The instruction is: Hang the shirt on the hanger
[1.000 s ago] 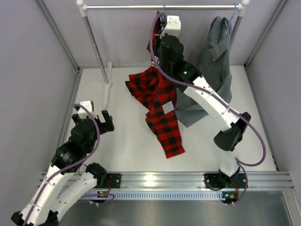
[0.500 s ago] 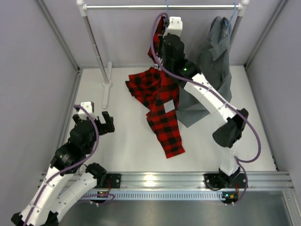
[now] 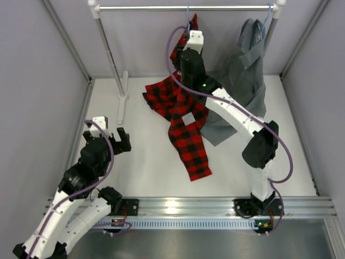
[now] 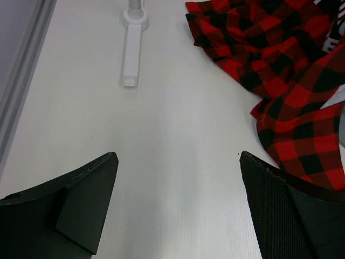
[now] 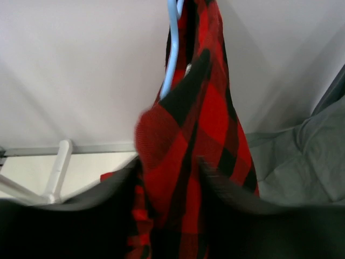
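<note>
- The right gripper (image 5: pixel 170 172) is raised high at the back, just under the rail (image 3: pixel 183 8) of the white clothes rack.
- Its two dark fingers stand a little apart with red-and-black cloth between them. Whether they pinch the cloth or only stand beside it, I cannot tell, because the wrist view is blurred there.
- The plaid flannel shirt (image 3: pixel 186 124) hangs by its upper part on the light-blue wire hanger (image 5: pixel 171 48), whose hook is at the rail.
- The rest of the shirt falls down and lies spread on the white table (image 3: pixel 140 162), with a small white tag (image 3: pixel 188 119) facing up.
- Only one side of the hanger wire is visible; the cloth covers the other side.
- A grey shirt (image 3: pixel 245 75) hangs further right on the same rail, beside the plaid one.
- The left gripper (image 4: pixel 178 155) is low at the left — jaws wide apart, holding nothing, over bare table.
- The shirt's edge lies to its right, and the rack's foot (image 4: pixel 132 48) is ahead of it.
</note>
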